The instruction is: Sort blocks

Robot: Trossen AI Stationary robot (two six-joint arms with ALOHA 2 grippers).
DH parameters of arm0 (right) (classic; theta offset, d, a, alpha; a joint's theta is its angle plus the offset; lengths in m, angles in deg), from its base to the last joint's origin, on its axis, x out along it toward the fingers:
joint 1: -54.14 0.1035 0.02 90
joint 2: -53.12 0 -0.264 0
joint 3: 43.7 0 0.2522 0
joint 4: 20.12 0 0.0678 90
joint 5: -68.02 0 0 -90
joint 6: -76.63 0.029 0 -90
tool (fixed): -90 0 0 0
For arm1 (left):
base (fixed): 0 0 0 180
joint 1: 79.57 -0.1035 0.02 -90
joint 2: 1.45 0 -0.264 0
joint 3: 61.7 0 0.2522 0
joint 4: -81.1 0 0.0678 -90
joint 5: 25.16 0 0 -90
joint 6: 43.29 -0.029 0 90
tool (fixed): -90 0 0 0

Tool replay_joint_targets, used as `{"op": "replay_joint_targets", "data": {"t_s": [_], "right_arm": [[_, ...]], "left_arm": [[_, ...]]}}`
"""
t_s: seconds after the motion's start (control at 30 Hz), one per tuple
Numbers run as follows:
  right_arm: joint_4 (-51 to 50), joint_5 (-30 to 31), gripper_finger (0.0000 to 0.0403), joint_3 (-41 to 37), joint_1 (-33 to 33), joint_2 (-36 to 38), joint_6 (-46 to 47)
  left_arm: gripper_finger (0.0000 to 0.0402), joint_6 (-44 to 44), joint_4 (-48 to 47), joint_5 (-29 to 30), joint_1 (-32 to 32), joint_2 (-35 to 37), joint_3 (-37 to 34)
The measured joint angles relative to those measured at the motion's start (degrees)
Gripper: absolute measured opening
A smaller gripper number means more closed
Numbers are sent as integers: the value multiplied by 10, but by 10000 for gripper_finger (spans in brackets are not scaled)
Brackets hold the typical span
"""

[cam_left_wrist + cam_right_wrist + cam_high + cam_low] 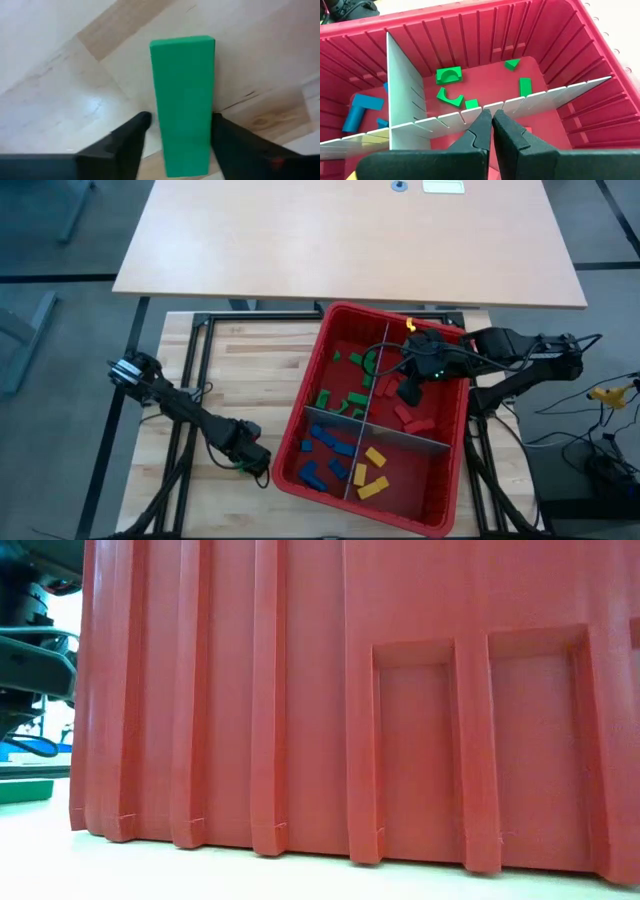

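A pale wood desk (pixel 350 235) fills the high view from 10 to 2 o'clock, bearing a white sheet (pixel 443 186) and a small round fitting (pixel 400 185) (both at 12). Grey floor (pixel 60 300) lies around it; cables (pixel 600 420) trail at 3 o'clock.

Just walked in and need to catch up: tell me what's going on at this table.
A two-armed robot is sorting coloured blocks into a divided red bin. Greens, blues, yellows and reds each lie in their own compartment. The left gripper is down at the wooden table beside the bin, its fingers on either side of a green block. The right gripper hovers inside the bin, shut and holding nothing, over the grey dividers near the red blocks.
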Motion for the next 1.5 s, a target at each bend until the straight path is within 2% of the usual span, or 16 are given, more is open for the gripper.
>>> {"op": "replay_joint_targets", "data": {"t_s": [0.13,0.17,0.47,0.8,0.93,1.07,1.1,1.2,1.37,1.5], "right_arm": [[0,0,0,0,0,0,0],[0,0,0,0,0,0,0],[0,0,0,0,0,0,-5],[0,1,0,0,0,-1,-12],[0,7,0,0,0,-1,-13],[0,13,0,0,0,-1,-13],[0,14,0,0,0,-1,-12],[2,16,0,0,0,-1,-11],[6,15,0,-1,0,-1,-9],[9,15,0,-1,0,-1,-10]], "left_arm": [[116,-9,-1,0,0,0,0],[110,-10,-1,0,0,0,0],[111,-13,-15,14,0,25,-2],[110,47,-132,86,-1,172,-4],[110,76,-176,144,-2,233,18],[110,80,-204,233,-5,271,57],[110,79,-238,258,-10,280,80],[110,62,-256,338,-25,296,127],[110,-28,-277,429,-66,292,201],[110,-146,-256,439,-127,274,251]]}}
